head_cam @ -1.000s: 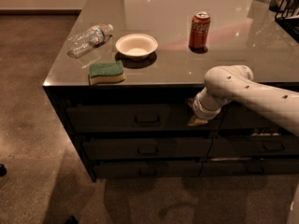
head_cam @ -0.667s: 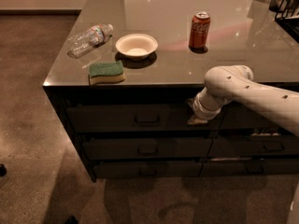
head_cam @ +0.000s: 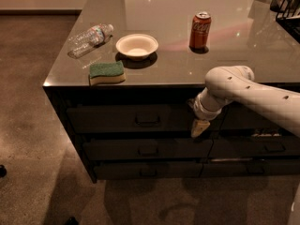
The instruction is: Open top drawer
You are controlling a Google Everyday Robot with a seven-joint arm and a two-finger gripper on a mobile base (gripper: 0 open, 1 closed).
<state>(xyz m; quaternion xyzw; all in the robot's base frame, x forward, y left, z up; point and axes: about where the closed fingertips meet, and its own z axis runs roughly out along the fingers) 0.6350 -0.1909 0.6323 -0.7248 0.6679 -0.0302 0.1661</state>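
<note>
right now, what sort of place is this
Likely a kitchen: counter over drawers, holding a soda can, bowl and sponge. The gripper is at the right end of the top drawer.

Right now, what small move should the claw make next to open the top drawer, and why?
Probably shift the claw left in the view, toward the handle of the top drawer. The drawer looks shut, and the claw sits by its right end, apart from the handle.

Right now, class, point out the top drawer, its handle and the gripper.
top drawer [head_cam: 103, 118]: camera view, bare front left of its handle.
handle [head_cam: 147, 120]: camera view, middle of the loop.
gripper [head_cam: 199, 128]: camera view, pale tip, before the drawer's right end.
</note>
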